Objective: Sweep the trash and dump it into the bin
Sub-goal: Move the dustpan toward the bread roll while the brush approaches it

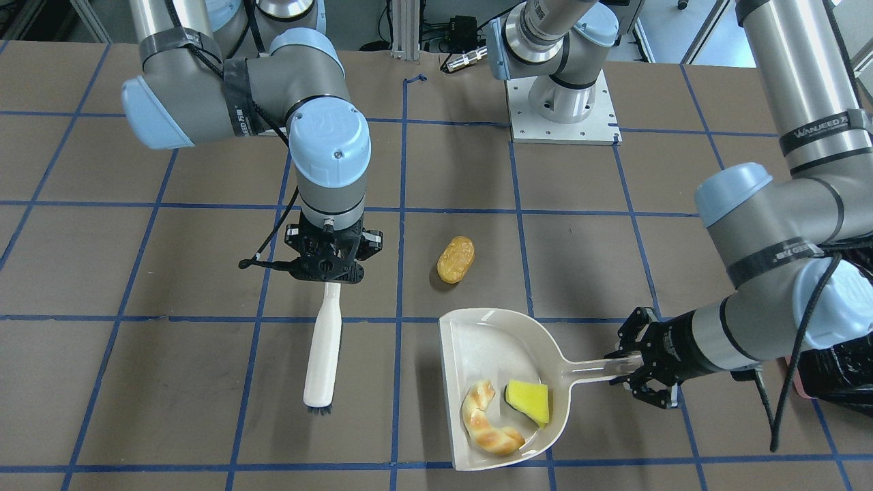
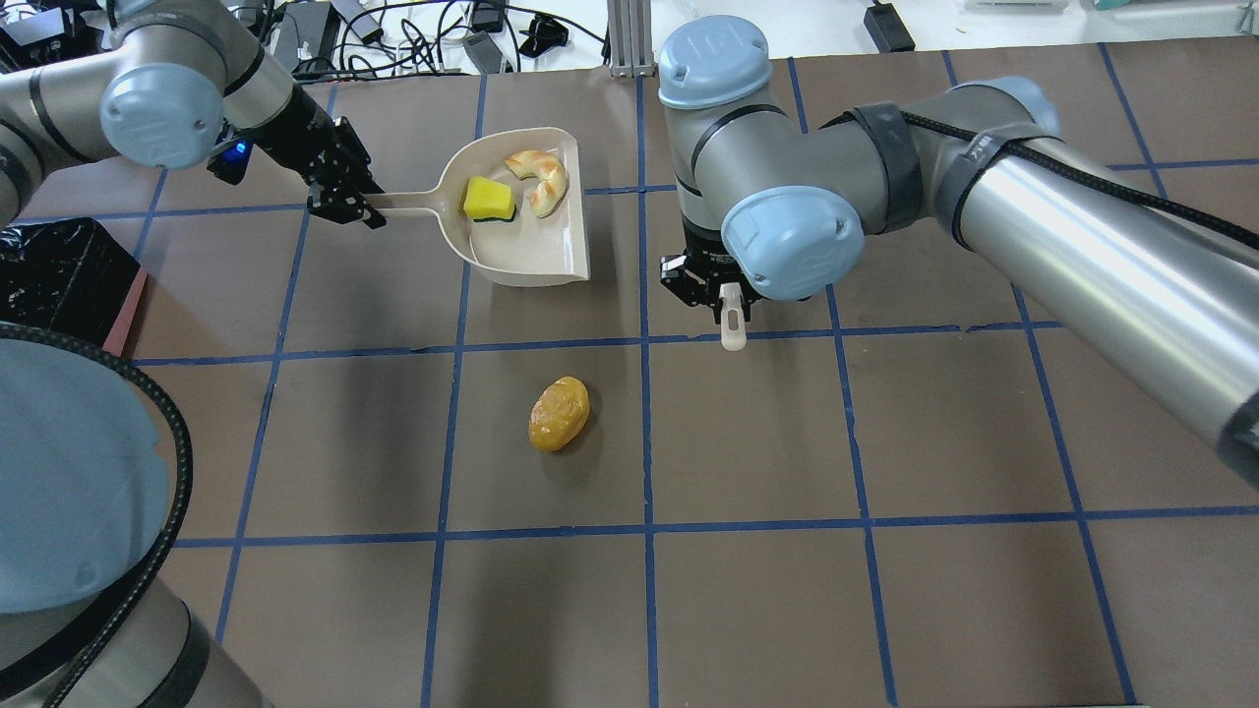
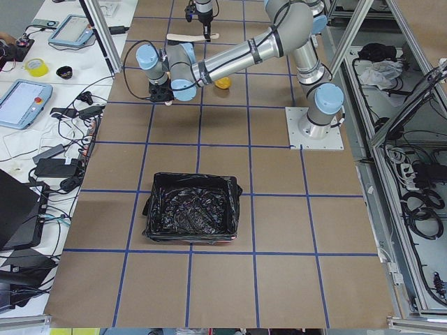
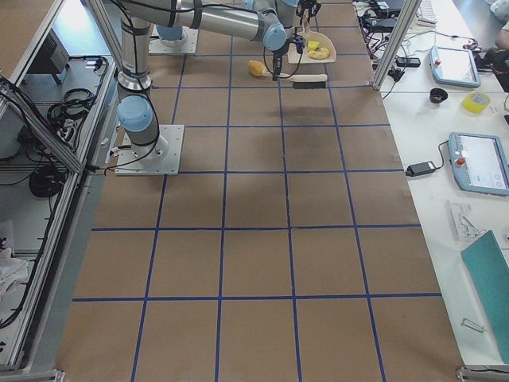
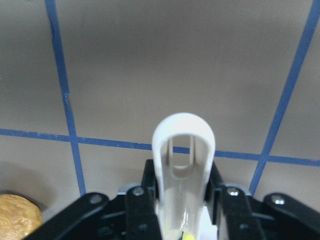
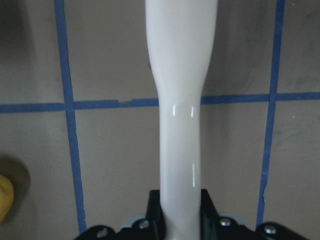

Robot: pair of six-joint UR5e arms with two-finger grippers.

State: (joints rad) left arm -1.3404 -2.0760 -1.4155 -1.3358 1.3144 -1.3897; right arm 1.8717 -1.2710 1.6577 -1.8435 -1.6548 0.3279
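A golden-brown oval piece of trash (image 1: pixel 455 259) (image 2: pixel 559 413) lies on the table between the two arms. A yellow wedge (image 1: pixel 528 400) (image 2: pixel 489 200) and a croissant-like piece (image 1: pixel 487 426) (image 2: pixel 538 177) lie inside the beige dustpan (image 1: pixel 470 341) (image 2: pixel 526 265). My left gripper (image 1: pixel 631 372) (image 2: pixel 359 205) is shut on the dustpan handle (image 5: pixel 182 165). My right gripper (image 1: pixel 332 276) (image 2: pixel 723 295) is shut on the white brush (image 1: pixel 322 351) (image 6: pixel 181 125), bristles pointing away from the robot. The bin (image 3: pixel 192 216) (image 2: pixel 59 280), black-lined, stands on my left side.
The left arm's base plate (image 1: pixel 563 119) is bolted to the table near the robot's edge. Cables and devices (image 2: pixel 443 34) lie beyond the far edge of the table. Blue tape lines grid the brown tabletop (image 2: pixel 748 590).
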